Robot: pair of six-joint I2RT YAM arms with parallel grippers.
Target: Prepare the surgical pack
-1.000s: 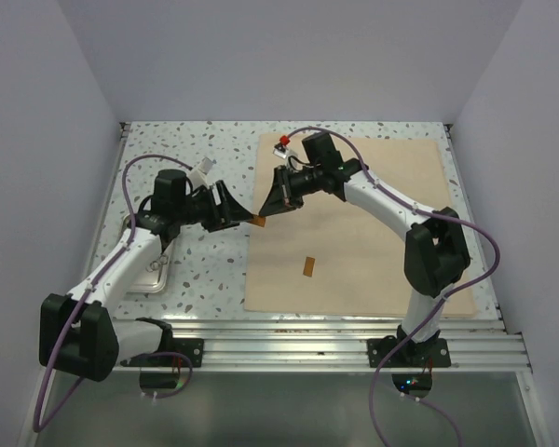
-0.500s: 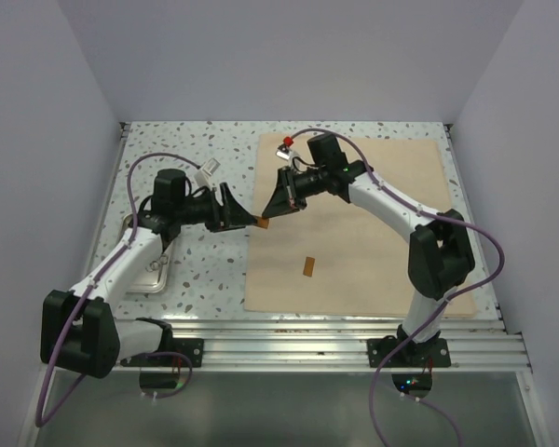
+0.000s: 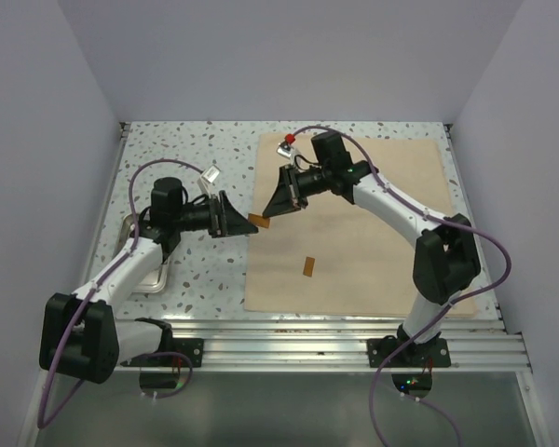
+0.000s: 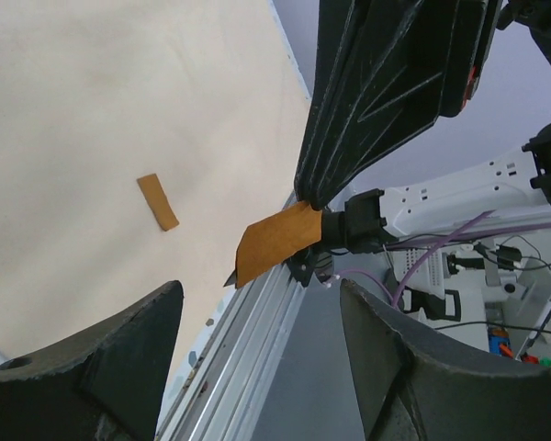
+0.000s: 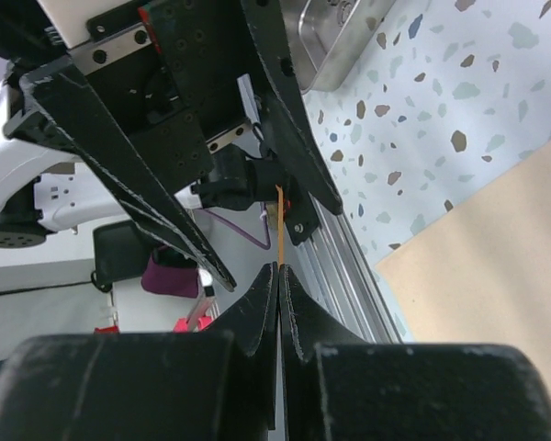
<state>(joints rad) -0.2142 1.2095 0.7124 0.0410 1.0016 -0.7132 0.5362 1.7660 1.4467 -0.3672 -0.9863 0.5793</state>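
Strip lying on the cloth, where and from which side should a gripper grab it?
Across its narrow width near the middle, probably straight down from above. The strip lies flat on the cloth, long axis roughly near to far, so only its long edges offer a bite. The left gripper is open; the right gripper is shut on the other strip.

Cloth (image 3: 354, 279) right on table (image 3: 186, 149); tray (image 3: 157, 277) left; strip (image 3: 309, 266) on cloth.

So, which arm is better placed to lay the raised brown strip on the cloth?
Right. The right tool is shut on the strip at the edge of the cloth; the left tool is open.
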